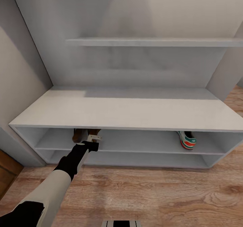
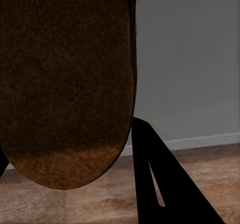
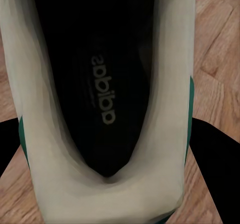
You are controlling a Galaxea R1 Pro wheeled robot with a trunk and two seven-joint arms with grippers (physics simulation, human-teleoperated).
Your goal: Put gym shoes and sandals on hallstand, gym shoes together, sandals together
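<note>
Rack (image 1: 128, 109) upper shelf: one shoe (image 1: 186, 140) right, sandal (image 1: 78, 135) left.
Left claw (image 1: 90, 140): holding the sandal.
Right claw: holding a shoe (image 3: 100, 109), fingers mostly hidden.

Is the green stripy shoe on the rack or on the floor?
On the rack. The gym shoe sits on the hallstand's upper open shelf, at its right end, above the wood floor.

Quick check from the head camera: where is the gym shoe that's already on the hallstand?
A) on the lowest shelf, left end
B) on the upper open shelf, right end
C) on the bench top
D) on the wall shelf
B: the gym shoe sits heel-out at the right end of the hallstand upper open shelf, just under the bench top.
</note>
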